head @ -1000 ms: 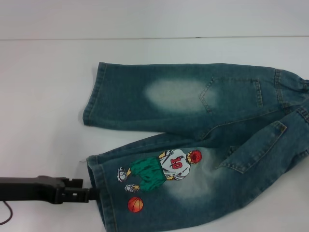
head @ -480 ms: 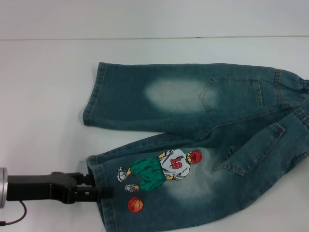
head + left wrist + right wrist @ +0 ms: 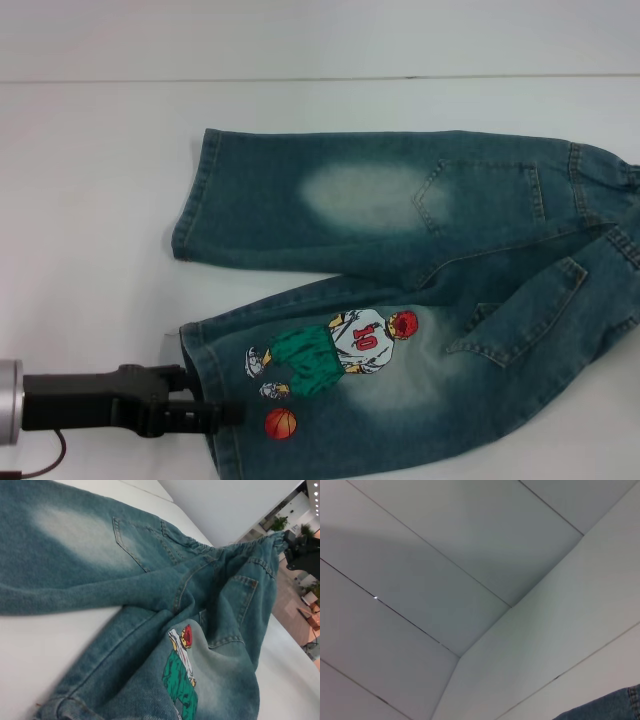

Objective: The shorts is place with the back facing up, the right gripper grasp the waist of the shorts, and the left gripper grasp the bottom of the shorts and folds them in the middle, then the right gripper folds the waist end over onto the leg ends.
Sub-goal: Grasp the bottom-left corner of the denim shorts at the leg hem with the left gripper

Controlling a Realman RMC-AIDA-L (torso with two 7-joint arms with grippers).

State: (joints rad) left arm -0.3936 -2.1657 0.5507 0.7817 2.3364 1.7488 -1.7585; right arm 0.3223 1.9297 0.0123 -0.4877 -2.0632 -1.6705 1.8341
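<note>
From the head camera you see the shorts (image 3: 420, 300) with their legs on the white table (image 3: 90, 200), back up, waist raised to the right. The printed player's shirt reads "10". Your left gripper (image 3: 222, 410) overlaps the near leg hem (image 3: 205, 390) beside the orange ball (image 3: 281, 423); it is open there.

Left wrist: the right gripper (image 3: 300, 547) meets the gathered waist (image 3: 240, 542); its grip is unclear.

Right wrist: only a denim corner.

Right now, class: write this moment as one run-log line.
left claw: at printed leg hem, open | right claw: by waist | shorts: waist raised, back up, unfolded | table: white
</note>
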